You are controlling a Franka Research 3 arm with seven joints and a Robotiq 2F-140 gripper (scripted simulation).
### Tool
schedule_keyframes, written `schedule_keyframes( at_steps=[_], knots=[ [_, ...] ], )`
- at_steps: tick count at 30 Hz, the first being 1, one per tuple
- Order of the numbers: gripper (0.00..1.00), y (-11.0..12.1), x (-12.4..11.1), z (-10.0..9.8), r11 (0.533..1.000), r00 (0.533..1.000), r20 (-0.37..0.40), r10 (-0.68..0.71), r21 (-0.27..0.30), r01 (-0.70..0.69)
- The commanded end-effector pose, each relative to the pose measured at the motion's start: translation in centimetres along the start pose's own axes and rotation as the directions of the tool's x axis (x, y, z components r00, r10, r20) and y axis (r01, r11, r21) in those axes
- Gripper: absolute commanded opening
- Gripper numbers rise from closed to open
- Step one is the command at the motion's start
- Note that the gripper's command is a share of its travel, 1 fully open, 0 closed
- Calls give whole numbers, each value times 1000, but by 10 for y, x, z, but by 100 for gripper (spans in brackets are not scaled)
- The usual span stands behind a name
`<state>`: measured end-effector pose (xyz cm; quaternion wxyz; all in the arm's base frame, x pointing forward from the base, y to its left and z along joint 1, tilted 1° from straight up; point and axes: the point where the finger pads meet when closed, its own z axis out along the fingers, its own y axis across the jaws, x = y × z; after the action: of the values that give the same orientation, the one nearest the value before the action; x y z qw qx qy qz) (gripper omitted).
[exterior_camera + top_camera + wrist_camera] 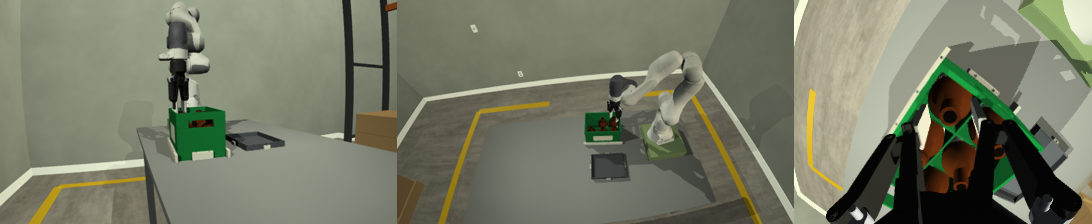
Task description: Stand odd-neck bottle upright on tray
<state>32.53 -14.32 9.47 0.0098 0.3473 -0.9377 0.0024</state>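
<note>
A green crate stands on the grey table and holds several brown bottles. It also shows in the exterior view. My gripper hangs straight down over the crate's back right corner, fingertips at rim height. In the wrist view the fingers stand apart on either side of the neck of one brown bottle, with a gap on both sides. The gripper is open and holds nothing. The dark tray lies flat and empty in front of the crate; it also shows in the exterior view.
My arm's green pedestal stands right of the crate. A cardboard box and a black rack stand beyond the table's far side. The table edge runs close to the crate's back side.
</note>
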Motion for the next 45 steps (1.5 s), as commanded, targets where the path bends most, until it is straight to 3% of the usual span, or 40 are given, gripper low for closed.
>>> schedule_keyframes(
  at_steps=[1, 29, 36, 45],
  knots=[
    [44, 0, 1, 1, 1000, 1000, 0, -4, -1, 4],
    [44, 0, 1, -1, 1000, 1000, 0, -4, -1, 4],
    [44, 0, 1, -8, 1000, 1000, 0, -4, -1, 4],
    [44, 0, 1, -33, 1000, 1000, 0, -4, -1, 4]
  ],
)
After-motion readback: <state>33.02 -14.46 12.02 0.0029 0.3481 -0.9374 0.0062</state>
